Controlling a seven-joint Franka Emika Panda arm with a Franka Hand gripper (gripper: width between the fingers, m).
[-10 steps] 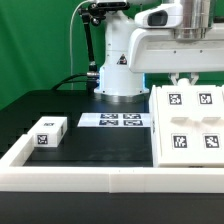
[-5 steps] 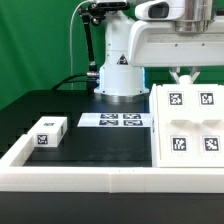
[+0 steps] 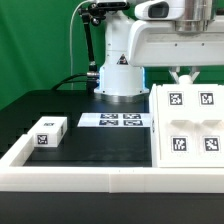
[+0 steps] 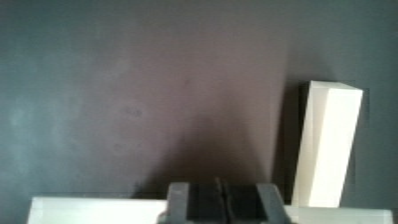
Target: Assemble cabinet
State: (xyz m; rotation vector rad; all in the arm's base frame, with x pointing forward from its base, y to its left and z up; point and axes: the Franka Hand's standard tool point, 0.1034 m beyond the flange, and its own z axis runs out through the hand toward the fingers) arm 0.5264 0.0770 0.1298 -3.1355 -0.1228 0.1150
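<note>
On the exterior view's left, a low white border rail (image 3: pixel 100 178) is seen running along the near and left edges of the black table (image 3: pixel 100 148). Just inside its left corner a small white block (image 3: pixel 46 132) is laid flat, with one black-and-white tag shown on its near face; it is set right against the left rail. Toward the middle, the marker board (image 3: pixel 112 121) is laid flat on the table, and the arm's white base (image 3: pixel 118 65) is seen standing behind it. On the exterior view's right, the cabinet (image 3: pixel 190 124) is found standing upright on the table, near the front rail, with four tags carried on its front face. The gripper (image 3: pixel 185 76) is held above the cabinet's far edge, apart from it. In the wrist view the gripper (image 4: pixel 224 203) is shown narrow, its fingers drawn close together with nothing held between them. Dark table is seen below it, and a long white bar (image 4: pixel 329 140) is seen beside it; which part this is cannot be told.
</note>
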